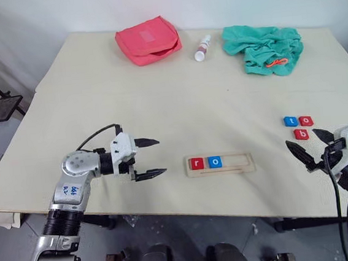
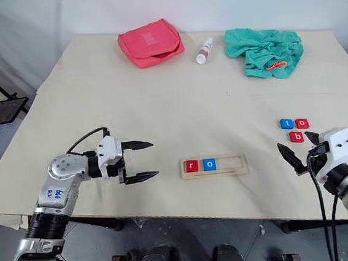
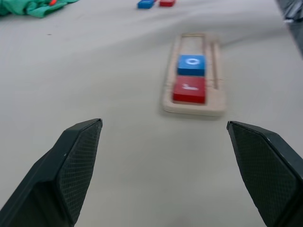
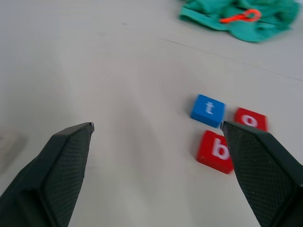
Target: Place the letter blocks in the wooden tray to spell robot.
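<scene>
- Wooden tray (image 1: 220, 164) lies at the bench's (image 1: 158, 95) near edge, holding red r (image 1: 197, 163) and blue o (image 1: 214, 162).
- Tiles t (image 1: 290, 121), o (image 1: 306, 121), b (image 1: 301, 134) sit loose beside the right gripper (image 1: 311, 146).
- Left gripper (image 1: 153, 158) and right: fingers apart, empty.

Pale wooden tray (image 1: 220, 164) holds a red square tile with white "r" (image 1: 196, 163) and a blue square tile with white "o" (image 1: 214, 162). On the cream table (image 1: 159, 101): blue "t" tile (image 1: 290, 121), red "o" tile (image 1: 306, 120), red "b" tile (image 1: 301, 134). Coral-red fabric pouch (image 1: 147, 40); teal cloth (image 1: 263, 47) bearing an orange clip (image 1: 276, 62); white bottle (image 1: 202, 48).
</scene>
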Controlling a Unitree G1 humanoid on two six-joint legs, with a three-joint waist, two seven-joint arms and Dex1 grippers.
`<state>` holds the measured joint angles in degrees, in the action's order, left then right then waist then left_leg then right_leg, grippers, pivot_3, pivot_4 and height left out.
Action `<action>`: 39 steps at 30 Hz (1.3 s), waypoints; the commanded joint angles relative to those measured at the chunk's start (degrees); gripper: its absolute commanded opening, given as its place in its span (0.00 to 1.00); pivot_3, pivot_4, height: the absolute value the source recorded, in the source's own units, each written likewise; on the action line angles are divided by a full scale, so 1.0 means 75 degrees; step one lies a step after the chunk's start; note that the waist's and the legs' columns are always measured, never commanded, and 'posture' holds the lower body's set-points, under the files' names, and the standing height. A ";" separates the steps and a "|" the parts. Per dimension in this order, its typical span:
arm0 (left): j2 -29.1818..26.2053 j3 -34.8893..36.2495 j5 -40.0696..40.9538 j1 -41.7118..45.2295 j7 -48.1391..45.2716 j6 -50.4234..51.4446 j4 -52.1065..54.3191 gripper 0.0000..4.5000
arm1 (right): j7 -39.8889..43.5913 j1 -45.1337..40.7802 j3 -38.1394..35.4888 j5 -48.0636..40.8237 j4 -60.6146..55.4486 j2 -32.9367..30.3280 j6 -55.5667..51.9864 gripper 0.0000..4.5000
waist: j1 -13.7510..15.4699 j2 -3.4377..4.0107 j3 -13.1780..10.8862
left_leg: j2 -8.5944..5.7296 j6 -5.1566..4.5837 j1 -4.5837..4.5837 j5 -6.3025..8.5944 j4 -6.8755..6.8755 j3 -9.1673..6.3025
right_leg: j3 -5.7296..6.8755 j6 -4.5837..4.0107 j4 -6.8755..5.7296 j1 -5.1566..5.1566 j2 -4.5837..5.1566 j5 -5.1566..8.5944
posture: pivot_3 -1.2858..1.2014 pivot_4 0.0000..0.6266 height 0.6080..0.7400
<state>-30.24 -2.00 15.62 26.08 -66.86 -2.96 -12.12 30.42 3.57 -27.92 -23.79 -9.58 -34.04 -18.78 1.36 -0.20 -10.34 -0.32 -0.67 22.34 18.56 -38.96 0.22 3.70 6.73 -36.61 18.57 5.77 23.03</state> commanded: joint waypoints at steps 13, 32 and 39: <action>0.0293 0.0197 0.0255 0.0088 -0.0549 -0.1300 -0.0948 1.00 | -0.0487 0.0625 -0.0535 -0.0518 -0.0797 0.0602 -0.0104 1.00 | -0.0091 0.0005 0.0003 | -0.0001 0.0000 -0.0015 0.0000 0.0008 0.0009 | -0.0014 0.0000 -0.0028 0.0004 -0.0009 0.0000 | 0.52 0.24 1.00; 0.0245 0.0245 0.0351 -0.0064 -0.0643 -0.1188 -0.0763 1.00 | -0.0185 0.0741 -0.0395 -0.0512 -0.0726 0.0534 0.0019 1.00 | -0.0210 -0.0004 0.0008 | 0.0044 -0.0003 -0.0018 0.0010 0.0009 0.0229 | -0.0221 -0.0003 -0.0157 0.0184 -0.0004 0.0000 | 0.52 0.24 1.00; 0.0236 0.0243 0.0367 -0.0067 -0.0651 -0.1178 -0.0763 1.00 | -0.0167 0.0805 -0.0361 -0.0514 -0.0784 0.0571 -0.0015 1.00 | -0.0243 -0.0009 0.0017 | 0.0095 -0.0005 -0.0014 0.0034 -0.0004 0.0400 | -0.0371 -0.0005 -0.0197 0.0307 -0.0029 0.0000 | 0.52 0.24 1.00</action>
<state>-28.10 -0.95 16.73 25.76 -71.43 -11.65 -19.43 29.08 9.68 -29.70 -27.15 -13.45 -29.52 -20.05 -0.46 -0.27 -10.21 0.42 -0.71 22.16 18.82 -38.97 3.19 0.95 6.70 -38.10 20.73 5.51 23.03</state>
